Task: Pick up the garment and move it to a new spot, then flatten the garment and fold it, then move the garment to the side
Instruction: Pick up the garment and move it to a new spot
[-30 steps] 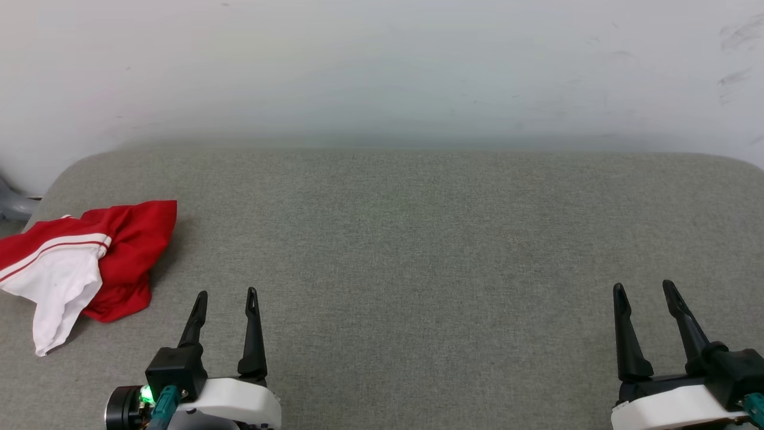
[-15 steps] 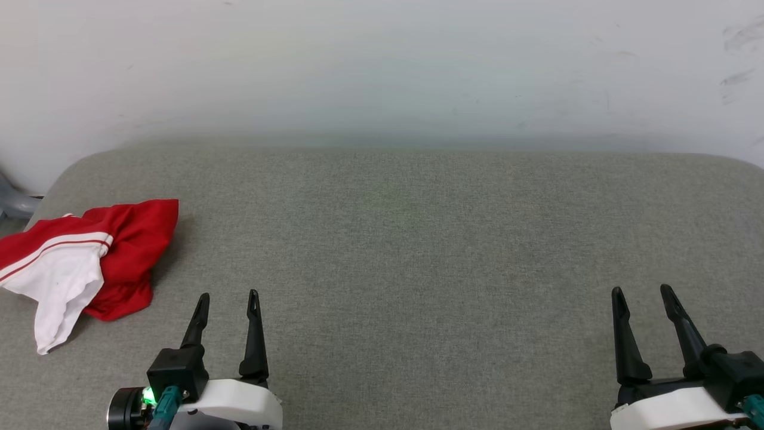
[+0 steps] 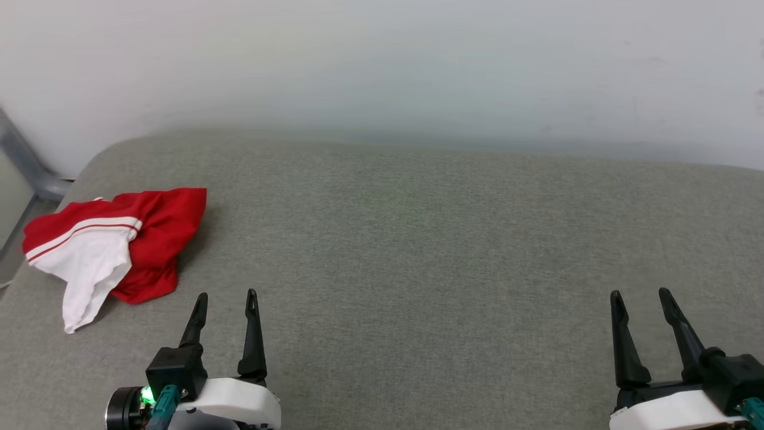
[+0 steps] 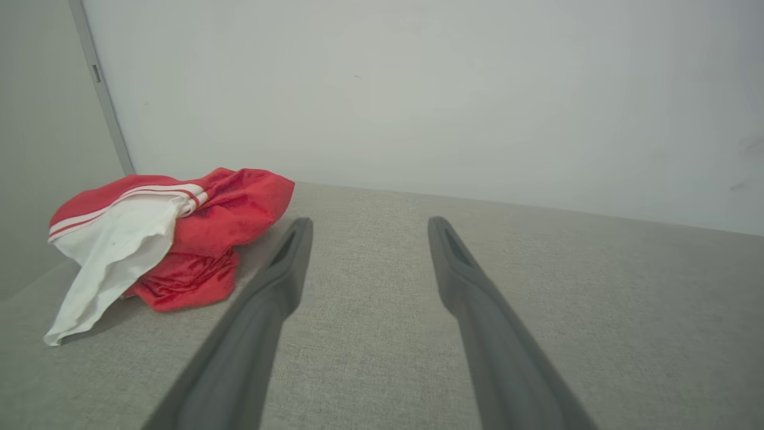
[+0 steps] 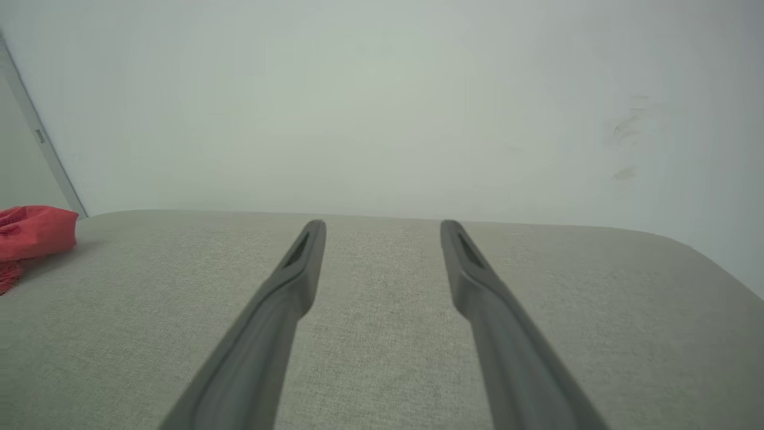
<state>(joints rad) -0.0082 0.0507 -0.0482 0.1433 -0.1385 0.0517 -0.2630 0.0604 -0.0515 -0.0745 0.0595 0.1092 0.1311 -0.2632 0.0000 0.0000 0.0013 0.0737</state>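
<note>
The garment (image 3: 119,245) lies crumpled at the far left of the grey padded surface (image 3: 418,239), red with a white sleeve and striped trim on top. In the left wrist view the garment (image 4: 179,245) sits to the left of my fingers. A red edge of the garment (image 5: 33,233) shows at the left border of the right wrist view. My left gripper (image 3: 227,297) is open, low and to the right of the heap, apart from it. My right gripper (image 3: 640,295) is open at the lower right, far from the cloth.
A pale wall (image 3: 382,65) rises directly behind the surface. A grey metal post (image 3: 27,161) stands at the far left, behind the garment. The padded surface's rounded left edge (image 3: 36,251) runs close by the heap.
The head camera has turned left, so the whole picture shifted right and more of the garment and the post came into view. Both grippers stay open and hold their places in the picture.
</note>
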